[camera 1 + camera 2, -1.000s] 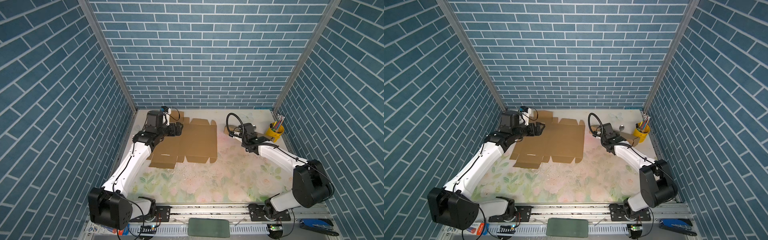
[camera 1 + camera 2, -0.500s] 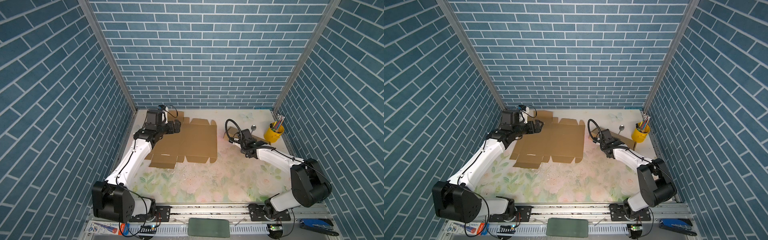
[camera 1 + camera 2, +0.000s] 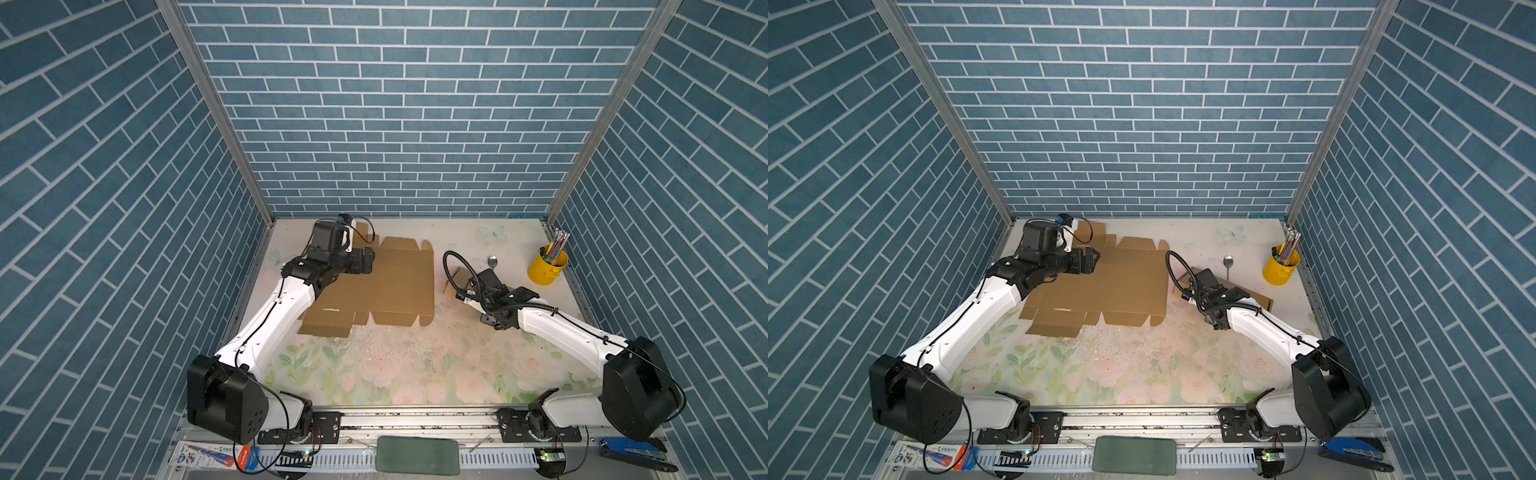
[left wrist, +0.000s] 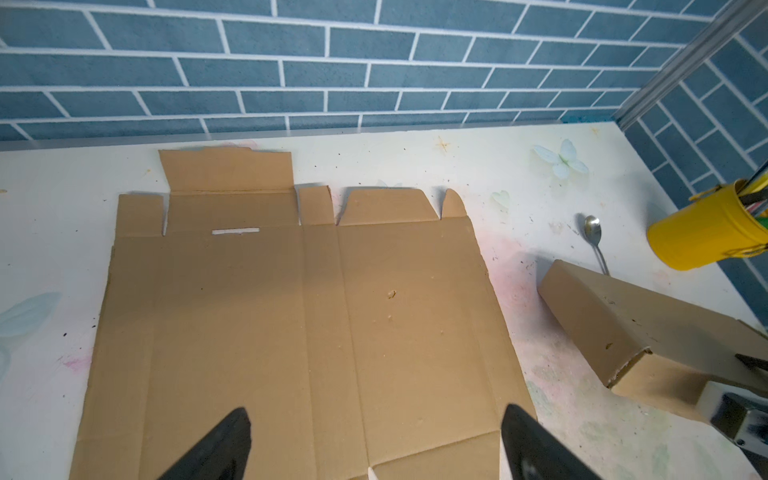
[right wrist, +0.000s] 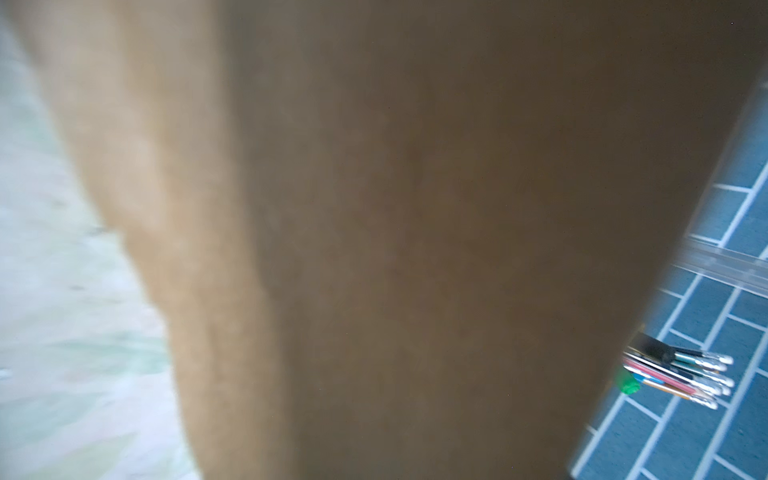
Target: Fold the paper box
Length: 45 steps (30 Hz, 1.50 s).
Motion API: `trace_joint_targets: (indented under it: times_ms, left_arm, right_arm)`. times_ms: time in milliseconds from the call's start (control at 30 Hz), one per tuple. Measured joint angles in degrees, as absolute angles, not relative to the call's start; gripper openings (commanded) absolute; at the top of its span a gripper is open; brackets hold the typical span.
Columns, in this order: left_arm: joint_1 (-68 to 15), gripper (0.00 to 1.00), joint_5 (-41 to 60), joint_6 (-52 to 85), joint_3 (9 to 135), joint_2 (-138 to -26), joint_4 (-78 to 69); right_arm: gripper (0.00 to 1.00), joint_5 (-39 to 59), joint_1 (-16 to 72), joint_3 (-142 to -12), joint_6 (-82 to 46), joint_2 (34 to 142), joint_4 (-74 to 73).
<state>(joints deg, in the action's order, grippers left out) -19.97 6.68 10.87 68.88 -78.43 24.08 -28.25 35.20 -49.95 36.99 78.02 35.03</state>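
Note:
The paper box point(image 3: 395, 286) point(image 3: 1121, 286) point(image 4: 324, 311) lies as a flat brown cardboard blank on the table's left-centre, with flaps along its back and front edges. My left gripper point(image 3: 368, 264) point(image 3: 1092, 262) point(image 4: 376, 409) hovers open over its back-left part, nothing between the fingertips point(image 4: 243, 415). A folded cardboard box point(image 3: 457, 278) point(image 3: 1260, 298) point(image 4: 615, 316) rests to the right of the blank. My right gripper point(image 3: 517, 296) point(image 3: 1233, 296) sits over it. Blurred cardboard point(image 5: 415, 208) fills the right wrist view and hides the jaws.
A yellow cup of pencils point(image 3: 547, 266) point(image 3: 1281, 270) point(image 4: 706, 232) stands at the back right, with a spoon point(image 3: 492, 262) point(image 3: 1227, 262) point(image 4: 594, 237) lying beside it. Brick walls close in the back and both sides. A blue stapler point(image 3: 631, 451) lies by the front rail.
My right arm has drawn a little toward the front over the folded box, and that box has shifted toward the front too. The left gripper stays open above the blank.

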Motion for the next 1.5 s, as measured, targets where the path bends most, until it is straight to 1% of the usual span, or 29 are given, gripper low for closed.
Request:
trace_joint_targets:
  times_ms: [233,467,667,900,967,1100,1267,1333,1400,1500]
  left_arm:
    - [-26.59,0.94,2.92,11.33,65.82,-78.65,23.7]
    - [-29.06,0.94,1.48,13.61,61.71,-78.65,23.22]
    - [-29.12,0.95,-0.25,14.83,59.05,-78.35,22.63]
    - [-29.12,0.95,-0.51,15.25,57.39,-79.09,20.88]
    - [-29.12,0.95,0.23,15.64,57.56,-80.88,19.9]
    - [-29.12,0.95,1.58,15.86,57.91,-84.09,19.0]
    - [-28.73,0.95,2.37,15.62,59.09,-84.33,19.4]
    - [-27.66,0.92,3.97,16.36,60.34,-84.31,19.55]
    - [-25.61,0.91,5.96,17.98,61.49,-84.31,19.33]
    - [-23.51,0.89,7.57,19.68,64.36,-84.88,19.68]
  right_arm:
    - [0.65,-24.03,37.58,-51.83,32.03,77.93,36.93]
    - [0.64,-16.82,38.11,-58.11,25.15,81.32,35.05]
    - [0.62,-15.31,38.15,-63.83,12.53,86.37,30.92]
    - [0.61,-13.52,38.09,-73.6,-6.79,92.77,33.67]
    - [0.57,-12.64,38.09,-75.2,-11.75,94.3,33.52]
    - [0.54,-12.49,37.69,-78.7,-16.73,96.97,34.22]
    - [0.54,-13.34,38.0,-81.17,-15.68,98.87,36.03]
    - [0.55,-15.27,38.68,-80.97,-12.88,98.54,37.45]
    - [0.56,-17.47,39.62,-79.2,-9.08,97.1,39.09]
    - [0.61,-21.15,41.43,-73.12,-1.98,92.77,42.11]
